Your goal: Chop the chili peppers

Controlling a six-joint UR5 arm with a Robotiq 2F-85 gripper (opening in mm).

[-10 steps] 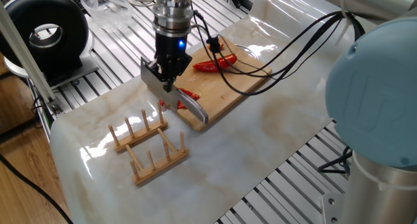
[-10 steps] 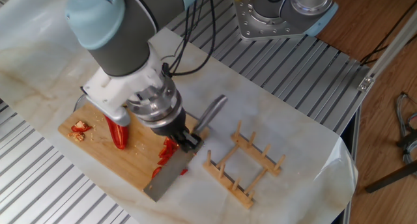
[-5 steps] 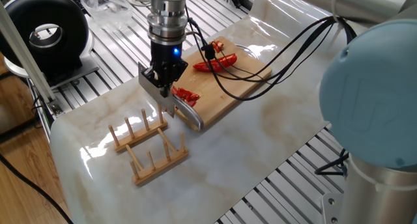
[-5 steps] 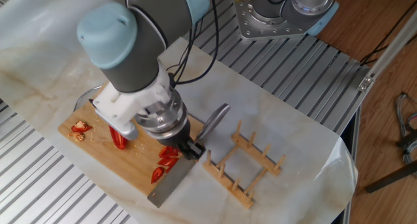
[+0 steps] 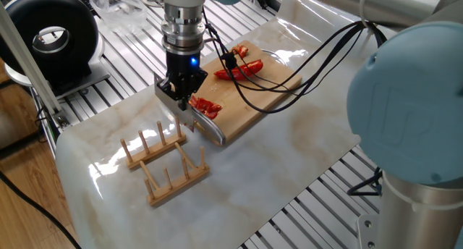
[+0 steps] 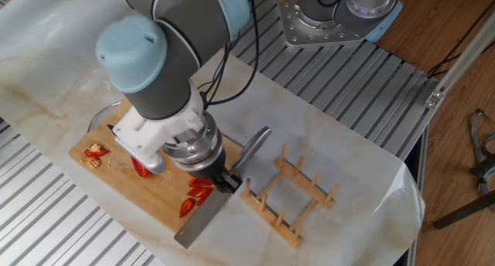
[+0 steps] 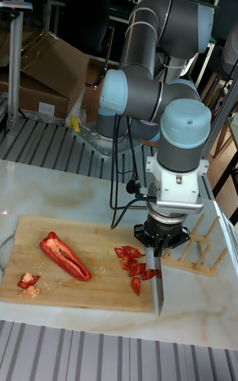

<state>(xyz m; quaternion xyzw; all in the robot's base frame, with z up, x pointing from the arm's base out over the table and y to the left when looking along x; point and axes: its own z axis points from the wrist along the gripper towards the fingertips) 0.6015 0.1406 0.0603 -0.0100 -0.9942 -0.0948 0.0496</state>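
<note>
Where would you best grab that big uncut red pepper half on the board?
Probably across the middle of the pepper half, coming straight down from above. It lies flat on the cutting board, long and narrow, so fingers could close across its width; its ends taper too thin.

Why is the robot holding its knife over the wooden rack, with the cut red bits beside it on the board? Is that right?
Not quite. The knife in the end effector is at the cutting board's edge, not over the wooden rack, which stands apart beside it. The tall fixed view shows this; the cut chili peppers do lie beside the blade.
</note>
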